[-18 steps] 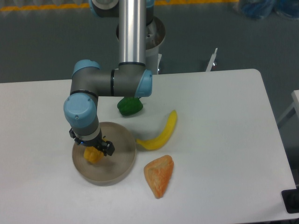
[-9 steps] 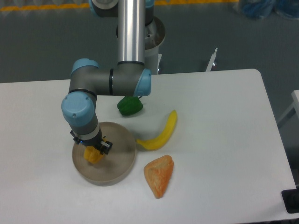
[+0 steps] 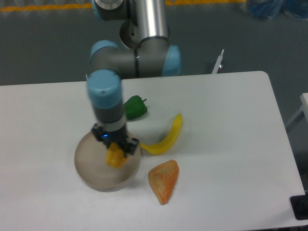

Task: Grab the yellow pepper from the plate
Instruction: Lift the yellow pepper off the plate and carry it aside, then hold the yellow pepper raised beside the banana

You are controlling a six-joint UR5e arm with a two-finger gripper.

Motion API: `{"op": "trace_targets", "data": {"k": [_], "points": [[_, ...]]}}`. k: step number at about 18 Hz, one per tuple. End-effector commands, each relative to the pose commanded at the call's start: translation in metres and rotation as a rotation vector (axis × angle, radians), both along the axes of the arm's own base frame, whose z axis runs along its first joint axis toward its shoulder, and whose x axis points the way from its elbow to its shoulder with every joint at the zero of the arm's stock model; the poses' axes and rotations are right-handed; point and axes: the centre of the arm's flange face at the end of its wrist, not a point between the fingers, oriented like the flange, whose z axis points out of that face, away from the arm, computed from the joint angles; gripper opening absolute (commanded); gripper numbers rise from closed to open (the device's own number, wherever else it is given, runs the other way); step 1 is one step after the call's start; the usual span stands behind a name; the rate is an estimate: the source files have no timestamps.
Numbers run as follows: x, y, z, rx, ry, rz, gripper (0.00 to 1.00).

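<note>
A wide white desk (image 3: 226, 144) is seen from above by a fixed camera. A silver and grey robot arm with pale blue joint caps (image 3: 107, 94) is reached down over the desk from the far edge. A round, shallow, beige-tan plate with a raised rim (image 3: 89, 166) is taken here as the landmark, and it lies near the front left of the desk. Just right of the plate, a long curved yellow banana (image 3: 168, 137) is laid, one end close to the rim. Right of the plate and nearer the front, a larger orange triangular wedge (image 3: 164, 180) is set apart. Behind the plate, a small green pepper (image 3: 135, 108) is seen, partly hidden by the arm. Over the right part of the plate, the black two-finger gripper (image 3: 117, 150) is closed around the small lumpy yellow-orange pepper (image 3: 115, 157), which is held from above. The pepper is clear of the plate. The grasp is judged to be made; carrying the pepper away from over the plate is judged to remain.
</note>
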Motion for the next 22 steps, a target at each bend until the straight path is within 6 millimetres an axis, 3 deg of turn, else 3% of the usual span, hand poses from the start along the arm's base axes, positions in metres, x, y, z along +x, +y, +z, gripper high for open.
{"op": "trace_targets", "data": {"k": [6,12,18,22], "points": [[-0.122,-0.047,0.009,-0.033,0.068,-0.149,0.22],[-0.200,-0.087,-0.006,-0.076,0.077,-0.259,0.22],[-0.236,-0.091,-0.052,-0.128,0.029,-0.314,0.22],[-0.246,-0.090,-0.061,-0.158,0.043,-0.345,0.22]]}}
